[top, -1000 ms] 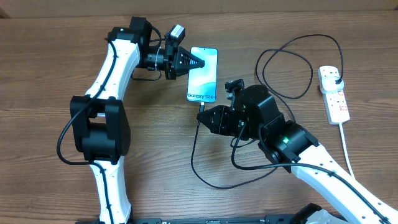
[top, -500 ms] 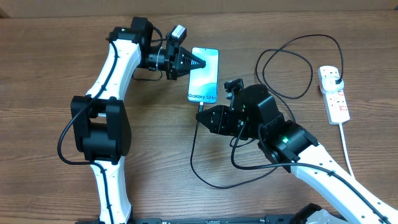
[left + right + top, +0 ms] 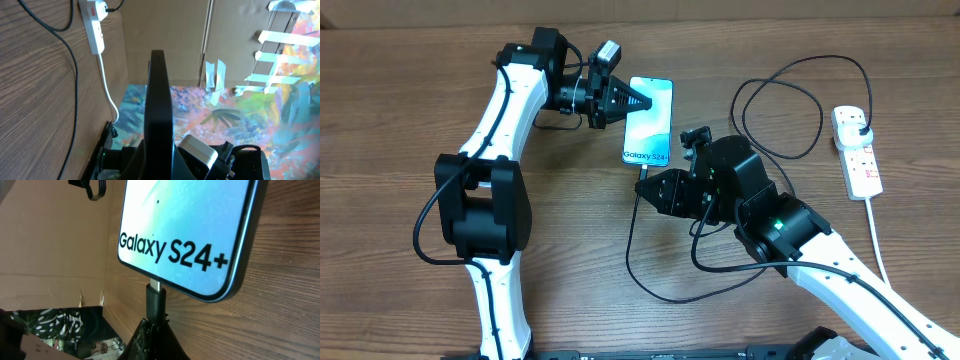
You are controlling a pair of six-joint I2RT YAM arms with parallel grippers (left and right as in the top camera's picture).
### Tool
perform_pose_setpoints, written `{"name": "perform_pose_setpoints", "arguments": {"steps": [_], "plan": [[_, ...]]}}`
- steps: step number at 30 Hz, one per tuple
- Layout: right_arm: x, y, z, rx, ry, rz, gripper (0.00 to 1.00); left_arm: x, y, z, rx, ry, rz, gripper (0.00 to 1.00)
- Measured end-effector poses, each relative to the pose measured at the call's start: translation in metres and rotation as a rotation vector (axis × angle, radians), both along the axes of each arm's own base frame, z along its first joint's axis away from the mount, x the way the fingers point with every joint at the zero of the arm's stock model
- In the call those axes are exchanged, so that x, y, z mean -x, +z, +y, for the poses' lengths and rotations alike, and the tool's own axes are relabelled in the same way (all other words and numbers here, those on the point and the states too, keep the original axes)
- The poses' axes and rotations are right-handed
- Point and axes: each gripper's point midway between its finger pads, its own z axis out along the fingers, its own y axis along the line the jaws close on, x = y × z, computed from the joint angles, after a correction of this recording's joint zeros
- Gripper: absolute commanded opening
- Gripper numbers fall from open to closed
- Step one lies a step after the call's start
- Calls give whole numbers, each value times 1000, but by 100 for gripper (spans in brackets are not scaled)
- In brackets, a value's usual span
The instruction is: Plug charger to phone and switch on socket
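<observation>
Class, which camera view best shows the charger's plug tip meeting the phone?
Right wrist view: the charger's plug tip sits close up against the phone's bottom edge. Overhead shows it only as a tiny speck; the left wrist view misses it.

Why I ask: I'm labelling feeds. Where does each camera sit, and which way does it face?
Overhead: fixed above the table, looking down on the left arm, right arm, phone and socket.
Left wrist: on the left arm, facing along the shut left end effector toward the socket.
Right wrist: on the right arm, facing the phone's bottom edge; the right end effector grips the charger.
Shared: overhead and left wrist show the socket; overhead and right wrist, the phone.
</observation>
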Motion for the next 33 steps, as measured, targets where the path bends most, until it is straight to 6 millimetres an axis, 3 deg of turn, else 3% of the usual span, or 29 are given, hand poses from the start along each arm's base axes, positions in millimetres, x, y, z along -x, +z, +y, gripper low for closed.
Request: {"name": "perform_pose_setpoints", "arguments": {"steps": [33], "plan": [[-3, 1, -5, -8, 8, 0, 4, 0, 0, 0, 1, 0, -6, 4]]}}
